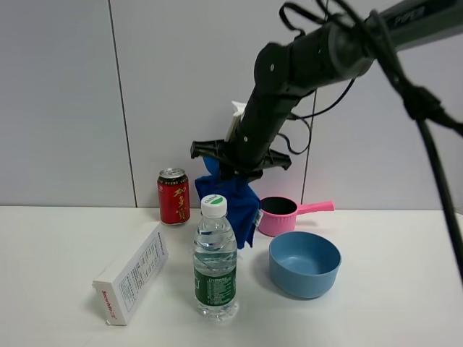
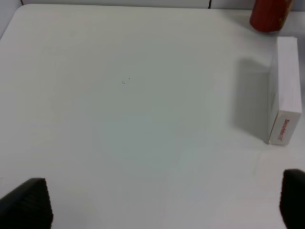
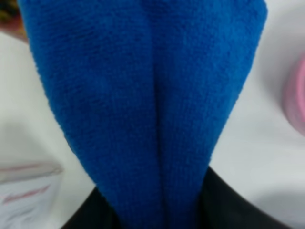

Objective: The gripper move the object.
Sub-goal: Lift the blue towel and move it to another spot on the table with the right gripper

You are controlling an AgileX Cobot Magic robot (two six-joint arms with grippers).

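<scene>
My right gripper (image 1: 230,173) is shut on a blue cloth (image 1: 240,202) and holds it hanging above the table, behind the water bottle (image 1: 215,259). In the right wrist view the blue cloth (image 3: 147,105) fills most of the picture and the dark fingers show on either side of it at the bottom. My left gripper (image 2: 164,202) is open and empty over bare table; only its two dark fingertips (image 2: 28,202) show. The left arm is out of the exterior high view.
A red can (image 1: 173,196) stands at the back, also in the left wrist view (image 2: 270,14). A white box (image 1: 132,272) lies at front left, also in the left wrist view (image 2: 286,88). A pink pot (image 1: 281,215) and a blue bowl (image 1: 304,264) sit at right.
</scene>
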